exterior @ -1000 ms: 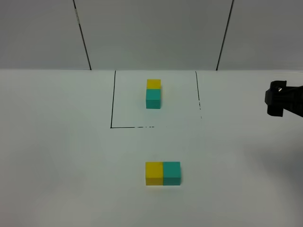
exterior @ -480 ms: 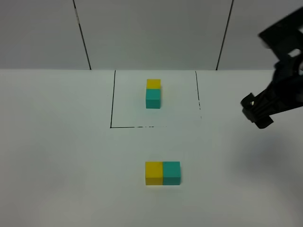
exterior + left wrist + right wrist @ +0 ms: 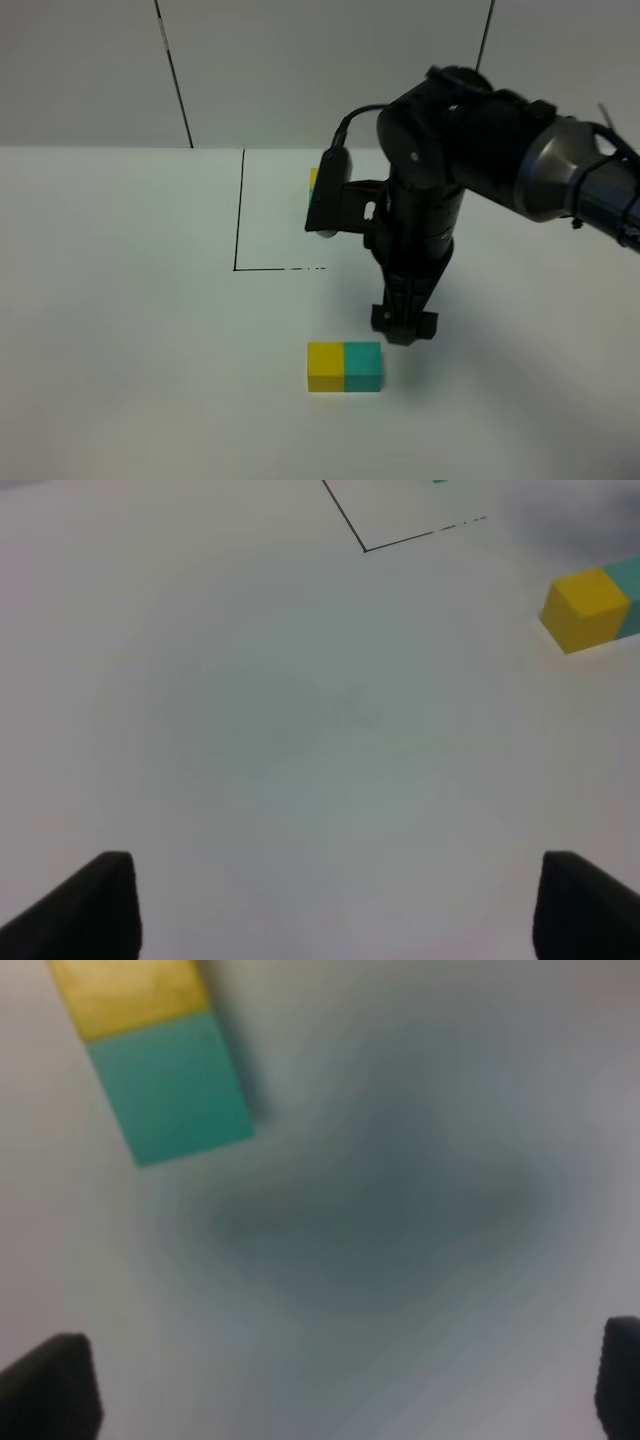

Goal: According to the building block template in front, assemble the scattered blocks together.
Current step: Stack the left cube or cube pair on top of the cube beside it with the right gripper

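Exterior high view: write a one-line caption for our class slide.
Right gripper, open, poised beside the teal end of the joined yellow-and-teal block pair on the white table.

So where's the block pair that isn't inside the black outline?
In the high view, the yellow-and-teal pair lies centre front, nearer the camera than the black outline, its teal end just in front of the right arm's tip.

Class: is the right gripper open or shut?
Open. The right gripper shows fingertips far apart in its wrist view, nothing between them.

boxed pair (image 3: 313,181): mostly behind right arm (image 3: 440,200) | right wrist view: blurred
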Robot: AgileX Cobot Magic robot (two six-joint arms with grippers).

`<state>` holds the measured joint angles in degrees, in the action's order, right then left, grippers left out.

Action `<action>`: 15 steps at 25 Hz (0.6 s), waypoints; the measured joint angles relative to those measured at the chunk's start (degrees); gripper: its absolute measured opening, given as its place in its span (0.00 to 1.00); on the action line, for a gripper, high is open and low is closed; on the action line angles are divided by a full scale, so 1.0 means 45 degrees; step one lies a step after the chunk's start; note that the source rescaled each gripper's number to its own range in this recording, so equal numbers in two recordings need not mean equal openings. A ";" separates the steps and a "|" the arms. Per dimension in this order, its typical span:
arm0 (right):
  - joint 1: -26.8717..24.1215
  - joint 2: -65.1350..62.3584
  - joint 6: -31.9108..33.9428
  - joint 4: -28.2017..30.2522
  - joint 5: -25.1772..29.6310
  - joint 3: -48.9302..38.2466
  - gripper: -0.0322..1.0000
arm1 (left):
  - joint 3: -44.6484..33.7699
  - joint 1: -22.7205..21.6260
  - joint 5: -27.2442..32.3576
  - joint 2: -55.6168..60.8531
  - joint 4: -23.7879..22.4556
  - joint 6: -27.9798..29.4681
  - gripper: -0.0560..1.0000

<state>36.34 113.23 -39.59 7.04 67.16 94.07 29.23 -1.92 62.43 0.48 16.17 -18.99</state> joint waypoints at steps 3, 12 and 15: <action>0.0261 0.0535 -0.0705 -0.0884 -0.0338 0.0013 1.00 | 0.0000 0.0000 0.0000 0.0000 0.0000 0.0000 0.74; 0.0506 0.1938 -0.1257 -0.1565 -0.1308 0.0013 1.00 | 0.0000 0.0000 0.0000 0.0000 0.0000 0.0000 0.74; 0.0623 0.2185 -0.1467 -0.1707 -0.1645 0.0013 1.00 | 0.0000 0.0000 0.0000 0.0000 0.0000 0.0000 0.74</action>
<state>39.15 123.06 -46.19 -0.64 59.75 94.13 29.23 -1.92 62.43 0.48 16.17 -18.99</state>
